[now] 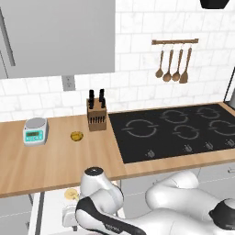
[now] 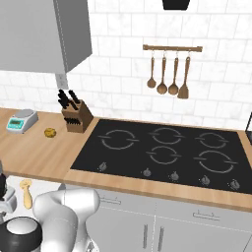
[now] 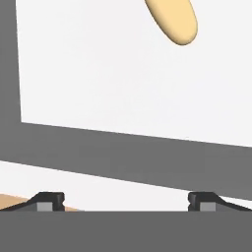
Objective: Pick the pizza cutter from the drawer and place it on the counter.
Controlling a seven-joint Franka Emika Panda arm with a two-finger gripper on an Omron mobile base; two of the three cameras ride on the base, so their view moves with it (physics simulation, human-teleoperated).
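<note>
Risk of a glancing grab in the open drawer

Risk first: my gripper hangs over the drawer with its jaws spread wide and nothing between them, and the pizza cutter sits well off their centre line, up at the far edge of my hand view. If I close from this line I expect to catch air or the drawer's flat white floor. If I descend without shifting toward the tool, one fingertip may land on the rounded handle and push it away, since a smooth tapered handle will likely roll or skid on that bare floor. The drawer wall, a grey band crossing my hand view between me and the tool, is another hazard: reaching low across it could knock a finger on it.

The cutter lies flat inside the drawer, below the front edge of the counter. In the right base view the pizza cutter shows as a pale tan shape with its round end toward the counter and its narrower end toward the drawer front. I read its long axis as running roughly front to back, angled slightly, though my arm hides part of the drawer in both base views, so I may have that tilt wrong. My hand view shows just the rounded handle tip, slanting across the floor.
</note>
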